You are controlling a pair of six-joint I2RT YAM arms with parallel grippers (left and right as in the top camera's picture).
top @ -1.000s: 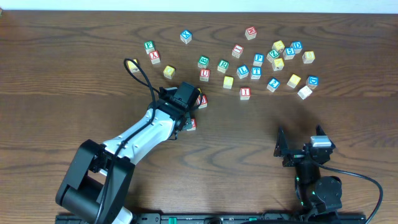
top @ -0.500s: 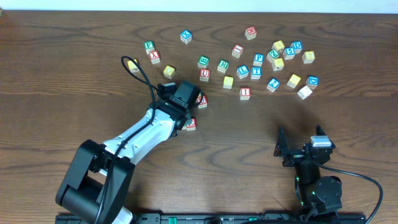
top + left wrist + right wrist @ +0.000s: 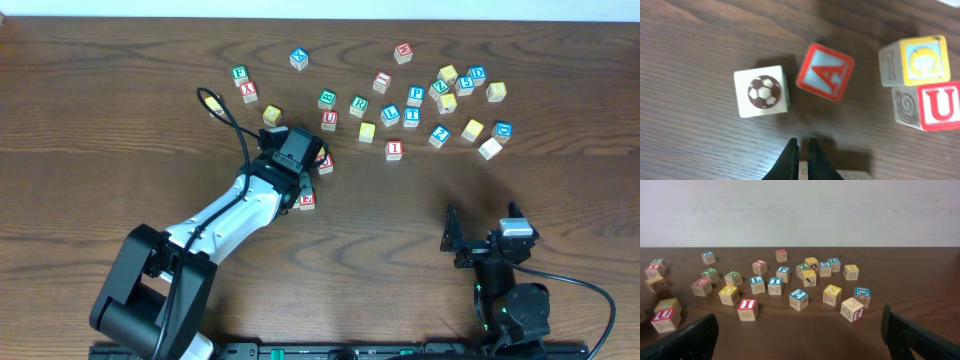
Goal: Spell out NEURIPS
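My left gripper (image 3: 802, 146) is shut on nothing, its tips just above the table among loose cubes; from overhead it sits under the wrist (image 3: 297, 170). Ahead of it lie a soccer-ball cube (image 3: 761, 91) and a red A cube (image 3: 825, 71). To its right a yellow-faced cube (image 3: 920, 60) touches a red U cube (image 3: 935, 106) (image 3: 325, 162). A plain wooden cube (image 3: 855, 175) shows just behind the fingers. Farther back lie another red U (image 3: 329, 120), green R (image 3: 358, 104), blue P (image 3: 416, 95) and red I (image 3: 394, 149) (image 3: 747, 309). My right gripper (image 3: 800, 340) (image 3: 482, 232) rests open near the front edge.
A red-faced cube (image 3: 307, 200) lies beside the left forearm. Several other letter cubes are scattered across the back right, such as blue 2 (image 3: 798, 298), blue D (image 3: 861, 294) and a red 3 cube (image 3: 852, 310). A black cable (image 3: 222, 115) loops over the left arm.
The left wrist has crept slightly toward the far left, still shut. The cubes and the right arm have not moved.
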